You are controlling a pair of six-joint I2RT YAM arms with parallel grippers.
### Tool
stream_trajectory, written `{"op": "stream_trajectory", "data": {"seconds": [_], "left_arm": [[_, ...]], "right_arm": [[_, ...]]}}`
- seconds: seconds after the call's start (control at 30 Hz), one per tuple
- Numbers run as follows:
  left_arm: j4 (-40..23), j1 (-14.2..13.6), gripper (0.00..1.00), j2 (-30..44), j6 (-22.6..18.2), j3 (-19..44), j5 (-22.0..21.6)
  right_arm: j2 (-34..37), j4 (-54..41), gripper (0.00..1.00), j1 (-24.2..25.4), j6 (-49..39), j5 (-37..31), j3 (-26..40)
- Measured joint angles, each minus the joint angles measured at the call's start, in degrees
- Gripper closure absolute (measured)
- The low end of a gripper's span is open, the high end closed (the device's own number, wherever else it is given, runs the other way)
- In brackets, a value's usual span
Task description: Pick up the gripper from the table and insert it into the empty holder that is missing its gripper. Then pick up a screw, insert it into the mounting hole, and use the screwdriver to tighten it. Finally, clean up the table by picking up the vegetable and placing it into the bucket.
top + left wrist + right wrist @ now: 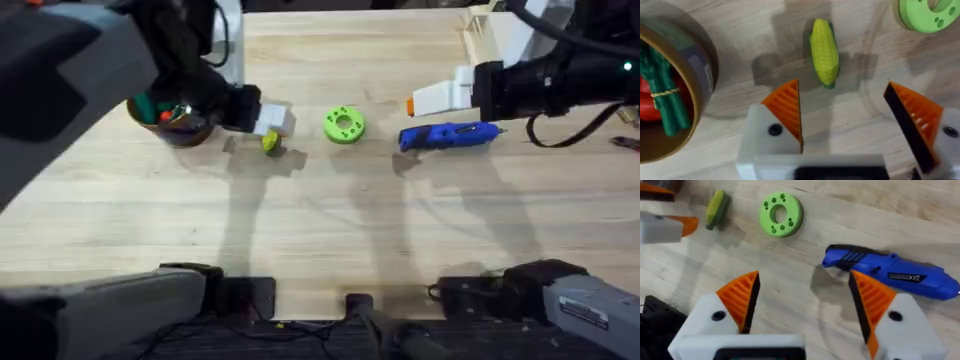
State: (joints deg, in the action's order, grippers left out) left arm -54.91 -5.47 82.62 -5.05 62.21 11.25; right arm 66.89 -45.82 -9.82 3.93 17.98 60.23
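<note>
The yellow vegetable (824, 51) with green ends lies on the table, just beyond my left gripper (845, 117), which hangs open above the wood with nothing between its orange fingers. In the overhead view the vegetable (270, 143) sits right under that left gripper (275, 122), beside the brown bucket (185, 138). The blue screwdriver (450, 135) lies flat at the right. My right gripper (425, 100) hovers open just behind it, and the screwdriver (890, 269) lies close past one of its fingers. The loose gripper, the holder and the screw are out of view.
The bucket (704, 75) holds green and red toy vegetables. A flat green disc (344, 124) with small holes rests between the vegetable and the screwdriver. Bare wood stretches across the near half of the table, down to the arm bases.
</note>
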Motion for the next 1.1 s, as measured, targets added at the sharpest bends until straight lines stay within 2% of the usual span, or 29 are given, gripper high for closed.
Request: {"op": "stream_trajectory", "data": {"seconds": [0.07,0.23,0.5,0.73,1.1], "left_arm": [[-1.01,-1.04,0.015,1.98,0.89,2.16,-0.88],[-3.31,-1.25,0.016,8.38,2.96,6.55,-2.22],[-1.08,-1.55,0.015,18.41,6.46,7.92,-3.16],[0.08,-4.56,0.015,19.86,7.73,7.98,-5.14],[1.15,-5.80,0.015,20.54,10.15,8.27,-6.48]], "right_arm": [[0.00,0.00,0.011,0.00,-0.75,-0.13,0.00],[0.00,0.00,0.009,0.00,-1.47,-0.17,0.00],[0.00,-0.01,0.009,0.00,-1.86,-0.17,0.00],[0.00,0.00,0.009,0.00,-1.86,-0.17,0.00],[0.00,0.00,0.009,0.00,-1.88,-0.17,0.00]]}}
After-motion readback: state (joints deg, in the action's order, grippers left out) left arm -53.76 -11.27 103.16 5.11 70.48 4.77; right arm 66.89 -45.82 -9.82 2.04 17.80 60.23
